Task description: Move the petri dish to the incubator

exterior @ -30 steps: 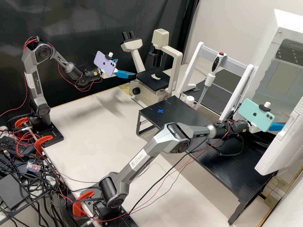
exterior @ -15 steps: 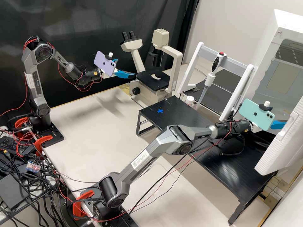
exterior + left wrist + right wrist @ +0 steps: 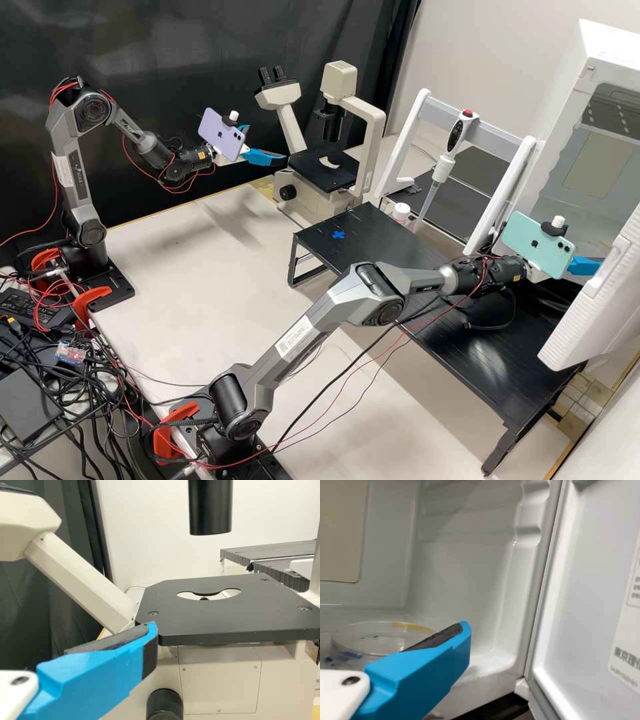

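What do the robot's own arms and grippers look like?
The left arm and right arm are dark grey, with black joints and wrists, white stickers and loose red and black cables. The left wrist carries a lilac phone, the right a mint one. The left gripper is white with bright blue fingers, black pad visible.

The incubator (image 3: 570, 107) is white, the microscope (image 3: 339, 81) cream, one phone (image 3: 221, 135) lilac, another phone (image 3: 537, 245) mint green.
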Robot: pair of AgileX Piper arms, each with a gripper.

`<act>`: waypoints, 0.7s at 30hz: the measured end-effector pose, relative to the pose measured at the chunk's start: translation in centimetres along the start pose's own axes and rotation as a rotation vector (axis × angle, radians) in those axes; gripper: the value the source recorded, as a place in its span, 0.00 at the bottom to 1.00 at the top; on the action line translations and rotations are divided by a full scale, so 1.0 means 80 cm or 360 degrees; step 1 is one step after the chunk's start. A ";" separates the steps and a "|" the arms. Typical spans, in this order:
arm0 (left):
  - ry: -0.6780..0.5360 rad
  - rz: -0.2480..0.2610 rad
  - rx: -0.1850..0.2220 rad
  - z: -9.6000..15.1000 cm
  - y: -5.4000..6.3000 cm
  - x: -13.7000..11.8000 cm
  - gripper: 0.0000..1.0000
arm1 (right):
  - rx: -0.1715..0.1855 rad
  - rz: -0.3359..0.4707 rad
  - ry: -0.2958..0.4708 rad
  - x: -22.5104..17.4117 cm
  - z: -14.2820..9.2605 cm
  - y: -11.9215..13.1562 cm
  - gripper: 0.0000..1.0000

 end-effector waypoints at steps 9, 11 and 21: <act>0.0000 0.0000 0.0000 0.000 0.000 0.000 1.00 | 0.0074 -0.0077 0.0057 -0.054 0.005 0.007 1.00; 0.0000 0.0000 0.0000 0.000 0.000 0.000 1.00 | 0.0094 -0.0072 0.0052 -0.068 0.009 0.007 1.00; 0.0000 0.0000 0.0000 0.000 0.000 0.000 1.00 | 0.0079 0.0004 0.0033 -0.188 0.030 0.034 1.00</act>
